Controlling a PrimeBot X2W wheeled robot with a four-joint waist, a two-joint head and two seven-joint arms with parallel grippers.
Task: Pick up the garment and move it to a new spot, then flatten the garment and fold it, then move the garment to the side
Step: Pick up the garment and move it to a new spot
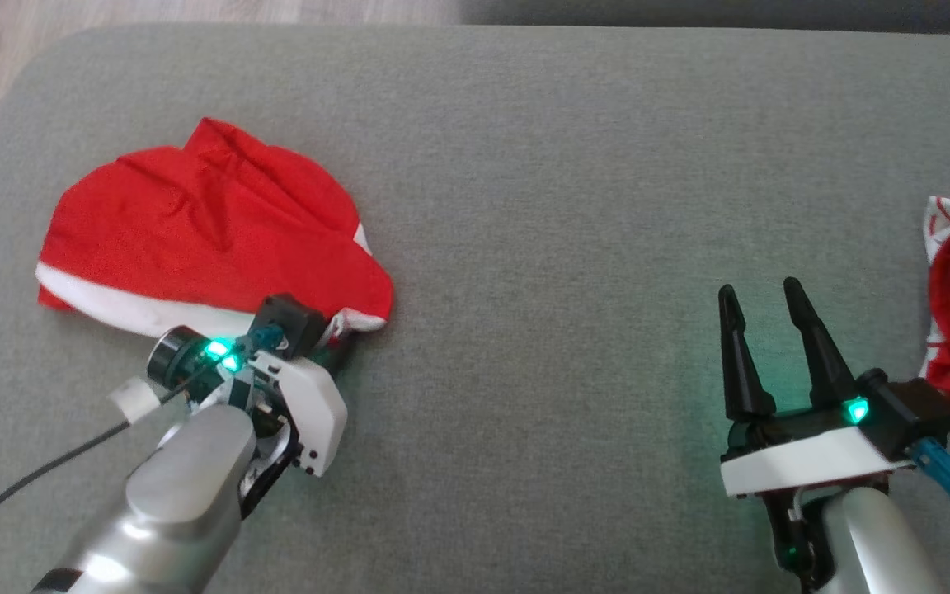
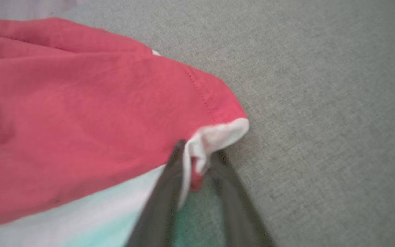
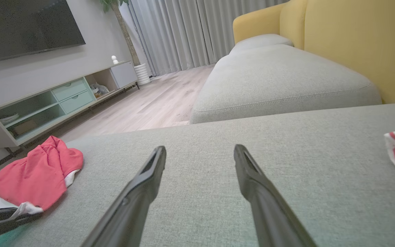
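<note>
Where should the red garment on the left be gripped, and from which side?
Grip the white-hemmed corner at the near right end of the garment: it juts out past the bunched red cloth as a thin free edge. Come in low from the robot's side, as the left tool does, straddling it.

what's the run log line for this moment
phase: pick-up | left gripper: astride white hem of red garment, grip unclear | right gripper: open, empty | garment crumpled on grey cushion
</note>
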